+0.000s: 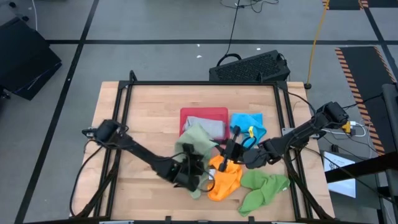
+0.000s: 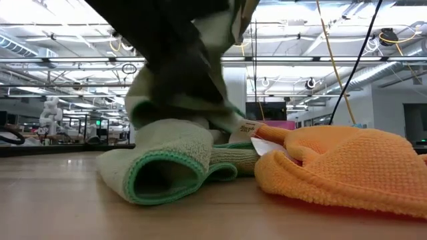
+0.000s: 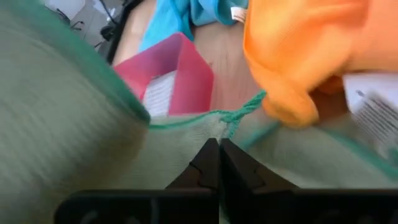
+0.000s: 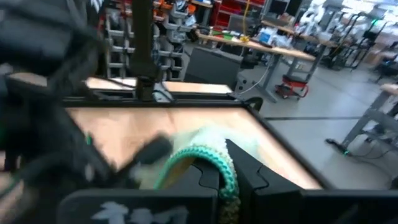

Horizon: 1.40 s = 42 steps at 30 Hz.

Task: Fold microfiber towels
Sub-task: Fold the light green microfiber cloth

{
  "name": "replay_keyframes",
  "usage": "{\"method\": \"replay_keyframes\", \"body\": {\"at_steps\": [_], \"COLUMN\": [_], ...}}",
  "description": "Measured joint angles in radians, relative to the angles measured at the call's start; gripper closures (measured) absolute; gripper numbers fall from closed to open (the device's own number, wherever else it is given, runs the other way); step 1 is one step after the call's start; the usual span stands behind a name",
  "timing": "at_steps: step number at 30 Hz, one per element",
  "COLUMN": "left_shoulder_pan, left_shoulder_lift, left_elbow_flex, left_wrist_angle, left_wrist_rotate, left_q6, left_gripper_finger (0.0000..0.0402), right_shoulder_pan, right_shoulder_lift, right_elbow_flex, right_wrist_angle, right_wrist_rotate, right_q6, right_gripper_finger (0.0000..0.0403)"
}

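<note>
Nearest the low camera, a sage green towel lies rolled on the bench, its teal-stitched hem curling toward the lens, with the orange towel slumped just beside it. Part of the sage cloth rises off the wood into the arms above. From overhead, the sage green towel stretches from the red tray's front edge down toward the front edge of the bench, long axis roughly back-to-front. Left gripper is clenched on its hemmed edge near the front; right gripper is clamped on another stretch of the green-stitched hem, over the pile's middle. Judgement: two holds on one edge mean the cloth is being lifted and spread, clear of the heap, before a fold. A grey-blue towel sits in the tray, a bright blue towel lies just right of the tray, and a bright green towel lies near the front right corner. The orange towel touches the sage one; it may drag along.
</note>
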<state>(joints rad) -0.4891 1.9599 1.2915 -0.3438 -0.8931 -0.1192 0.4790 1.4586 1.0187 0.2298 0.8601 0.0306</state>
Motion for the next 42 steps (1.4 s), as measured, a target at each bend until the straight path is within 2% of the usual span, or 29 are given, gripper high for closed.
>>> {"method": "replay_keyframes", "body": {"at_steps": [6,10,12,17,20,23,26,35,39,42], "left_shoulder_pan": [-0.114,-0.203,-0.247,-0.315,-0.317,-0.310,-0.303,-0.305,-0.305,-0.320], "left_shoulder_lift": [-0.153,-0.265,-0.304,-0.340,-0.338,-0.338,-0.337,-0.337,-0.337,-0.337], "left_elbow_flex": [0.000,0.001,0.001,0.000,-0.047,-0.133,-0.230,-0.442,-0.495,-0.503], "left_wrist_angle": [-0.195,-0.268,-0.302,-0.510,-0.546,-0.468,-0.329,0.091,0.230,0.260], "left_wrist_rotate": [-0.025,0.109,0.152,0.087,0.084,0.100,0.137,0.177,0.203,0.243], "left_q6": [-0.116,-0.160,-0.183,-0.357,-0.480,-0.545,-0.547,-0.481,-0.441,-0.439], "left_gripper_finger": [0.0397,0.0398,0.0397,0.0396,0.0395,0.0394,0.0381,0.0267,0.0228,0.0210], "right_shoulder_pan": [0.001,0.001,0.001,-0.007,-0.014,-0.016,-0.024,-0.066,-0.093,-0.111], "right_shoulder_lift": [0.000,0.013,0.038,0.122,0.156,0.176,0.180,0.180,0.180,0.180], "right_elbow_flex": [0.000,0.000,0.000,0.000,0.000,0.000,0.000,0.000,0.000,0.000], "right_wrist_angle": [0.000,0.026,0.058,0.166,0.171,0.126,0.052,-0.021,-0.015,-0.022], "right_wrist_rotate": [-0.147,-0.163,-0.204,-0.264,-0.262,-0.261,-0.263,-0.263,-0.263,-0.267], "right_q6": [0.094,0.131,0.134,0.125,0.130,0.155,0.179,0.220,0.220,0.241], "right_gripper_finger": [0.0401,0.0401,0.0401,0.0401,0.0401,0.0401,0.0401,0.0401,0.0401,0.0401]}}
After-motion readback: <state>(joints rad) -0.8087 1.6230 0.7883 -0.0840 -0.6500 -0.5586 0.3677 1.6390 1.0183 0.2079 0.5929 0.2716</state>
